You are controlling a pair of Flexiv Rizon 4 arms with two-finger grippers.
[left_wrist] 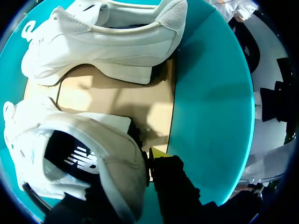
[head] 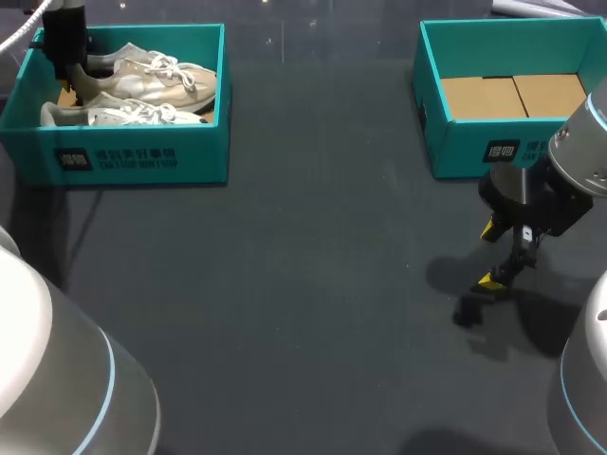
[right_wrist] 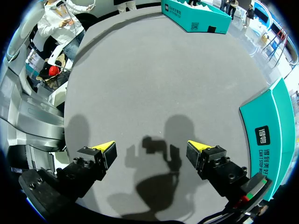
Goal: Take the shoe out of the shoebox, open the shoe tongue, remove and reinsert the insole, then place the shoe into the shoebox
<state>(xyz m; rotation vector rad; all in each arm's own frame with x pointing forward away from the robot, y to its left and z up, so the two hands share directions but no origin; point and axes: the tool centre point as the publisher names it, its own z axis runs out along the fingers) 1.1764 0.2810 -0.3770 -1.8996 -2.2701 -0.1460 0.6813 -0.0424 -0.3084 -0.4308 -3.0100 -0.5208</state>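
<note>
1. Nearly done, I'd say. The shoe (left_wrist: 88, 154) I'm after sits in the shoebox (head: 142, 156) at the desk's (head: 285, 284) 10 o'clock, next to the other shoe (left_wrist: 103, 42).
2. My left claw (left_wrist: 152, 158) is down in that box, right at the shoe's heel. Looks like it's got a grip.
3. My right claw (right_wrist: 152, 154) hangs wide open and empty around 4 o'clock, near the second box (head: 474, 152).
4. Left to do: let go of the shoe, draw back.
</note>
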